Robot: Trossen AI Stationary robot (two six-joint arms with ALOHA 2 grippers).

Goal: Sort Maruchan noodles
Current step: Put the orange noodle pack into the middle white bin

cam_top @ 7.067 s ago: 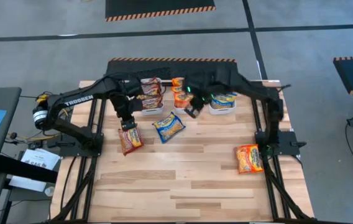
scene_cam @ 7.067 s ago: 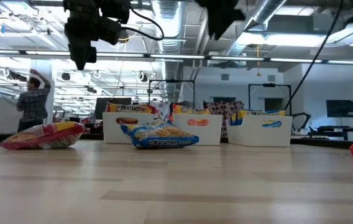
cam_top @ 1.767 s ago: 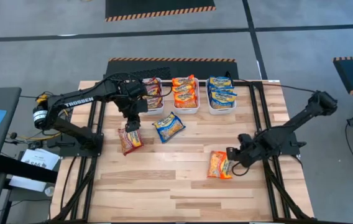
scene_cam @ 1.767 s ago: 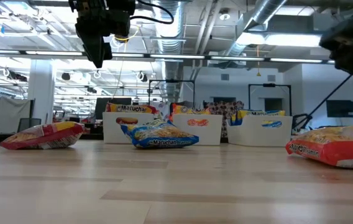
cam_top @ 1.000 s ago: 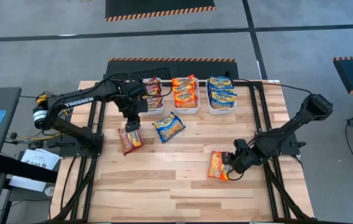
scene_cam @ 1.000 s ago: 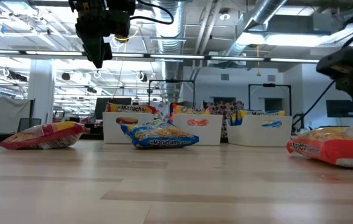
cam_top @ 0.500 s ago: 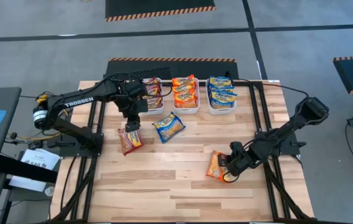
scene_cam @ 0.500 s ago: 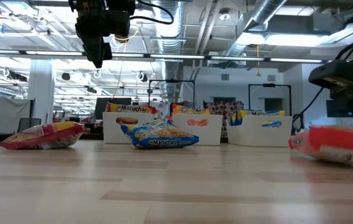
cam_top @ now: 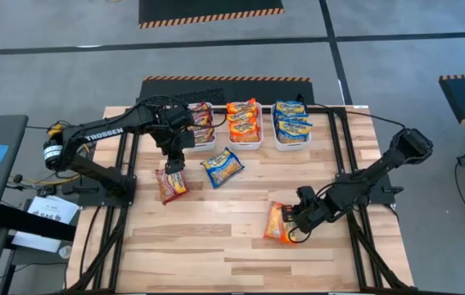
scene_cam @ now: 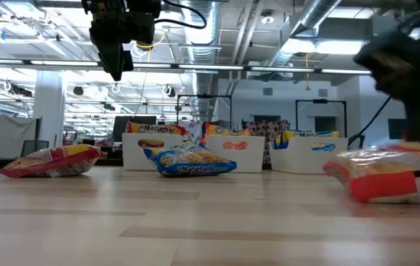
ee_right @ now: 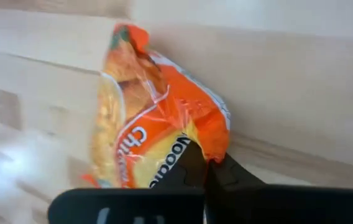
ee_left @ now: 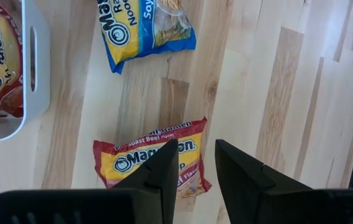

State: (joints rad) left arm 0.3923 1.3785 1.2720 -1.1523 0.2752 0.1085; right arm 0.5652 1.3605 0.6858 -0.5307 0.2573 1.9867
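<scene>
While the right gripper (cam_top: 291, 223) pinches its crinkled edge, the orange noodle packet (cam_top: 278, 223) lies flat; left gripper (cam_top: 172, 167) hovers part-open.

Orange packet (cam_top: 277, 223), blue packet (cam_top: 222, 166) and maroon packet (cam_top: 171, 183), each yellow-printed, on pale striped wood table (cam_top: 216, 246).

High view is looking straight down on the whole worktop (cam_top: 241, 238); low view is looking level across it — both are sharing the white bins (cam_top: 245, 139). Wrist views are looking closely down — right at one packet, left at the maroon and blue packets and part of a bin.
</scene>
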